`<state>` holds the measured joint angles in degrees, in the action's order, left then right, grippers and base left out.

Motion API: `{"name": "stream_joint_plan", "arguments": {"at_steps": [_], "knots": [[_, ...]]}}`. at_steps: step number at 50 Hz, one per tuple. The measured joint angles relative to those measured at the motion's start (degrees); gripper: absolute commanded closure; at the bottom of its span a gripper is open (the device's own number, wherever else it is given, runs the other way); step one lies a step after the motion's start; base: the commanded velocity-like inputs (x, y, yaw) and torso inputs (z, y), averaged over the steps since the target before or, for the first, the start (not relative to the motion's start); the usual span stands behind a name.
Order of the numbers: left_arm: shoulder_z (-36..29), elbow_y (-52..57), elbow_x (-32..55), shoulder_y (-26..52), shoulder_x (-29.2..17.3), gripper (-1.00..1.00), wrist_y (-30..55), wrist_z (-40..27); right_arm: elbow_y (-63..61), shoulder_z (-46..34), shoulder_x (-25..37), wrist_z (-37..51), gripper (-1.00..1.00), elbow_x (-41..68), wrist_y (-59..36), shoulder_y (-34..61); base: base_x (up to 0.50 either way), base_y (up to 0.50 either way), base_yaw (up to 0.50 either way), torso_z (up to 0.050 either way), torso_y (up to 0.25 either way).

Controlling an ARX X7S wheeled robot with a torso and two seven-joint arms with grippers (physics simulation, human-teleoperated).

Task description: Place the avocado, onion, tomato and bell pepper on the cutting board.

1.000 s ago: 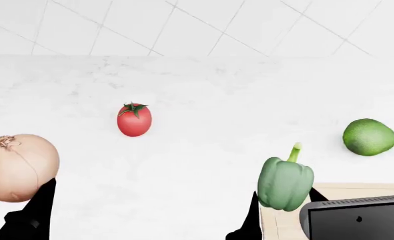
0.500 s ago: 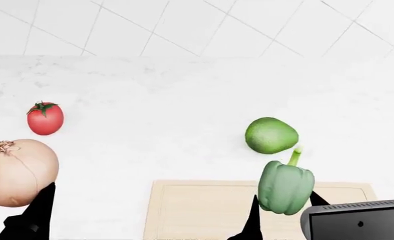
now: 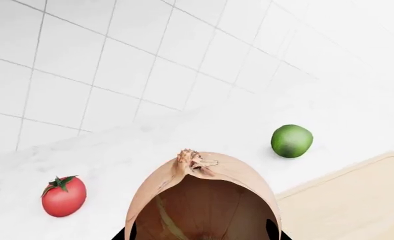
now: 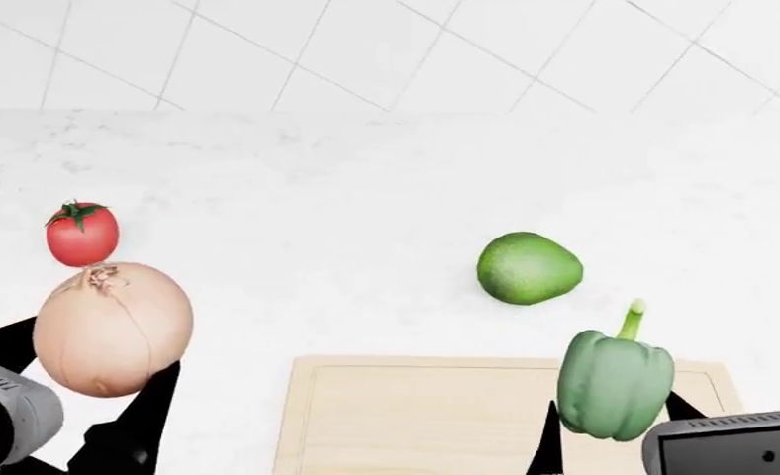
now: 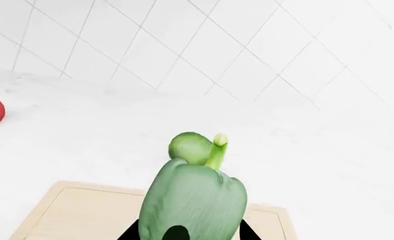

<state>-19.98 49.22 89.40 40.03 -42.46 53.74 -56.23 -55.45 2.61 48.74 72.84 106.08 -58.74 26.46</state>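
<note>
Two claws clamped, tips mostly hidden: left claw [image 4: 110, 396] on onion [image 4: 113, 329] | right claw [image 4: 611, 421] on bell pepper [image 4: 615, 384] | cutting board [image 4: 417, 416] cut off | avocado [image 4: 529, 267], tomato [image 4: 82, 234] on bench [image 4: 363, 198]

This was a kitchen, rendered in simulation. A white marble-look counter [image 4: 404, 188] with faint grey veining ran up to a wall of large white tiles [image 4: 363, 49] set on a slant. Food for preparing lay about: a wooden cutting board [image 4: 417, 416] on the counter, with a tomato [image 4: 82, 234] and an avocado [image 4: 529, 267] resting nearby on the pale stone surface.
</note>
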Motion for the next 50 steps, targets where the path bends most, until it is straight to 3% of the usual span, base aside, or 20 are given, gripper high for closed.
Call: {"name": "stream_joint_plan", "arguments": {"at_steps": [10, 19, 50], "knots": [[-2.2, -1.2, -1.4, 2.2, 1.6, 1.0, 1.5, 2.3, -1.8, 10.1, 5.9, 1.5, 1.0, 3.8, 0.8, -9.3, 0.0, 0.0, 0.0, 0.0, 0.0], [-3.0, -1.6, -2.3, 2.5, 2.3, 1.0, 1.7, 3.5, -1.5, 16.0, 6.9, 0.9, 1.0, 3.5, -0.6, -15.2, 0.0, 0.0, 0.0, 0.0, 0.0], [-3.0, 1.0, 1.4, 1.3, 1.0, 1.0, 0.3, -0.1, 4.3, 10.9, -0.6, -6.9, 1.0, -9.7, -6.2, -17.5, 0.0, 0.0, 0.0, 0.0, 0.0]]}}
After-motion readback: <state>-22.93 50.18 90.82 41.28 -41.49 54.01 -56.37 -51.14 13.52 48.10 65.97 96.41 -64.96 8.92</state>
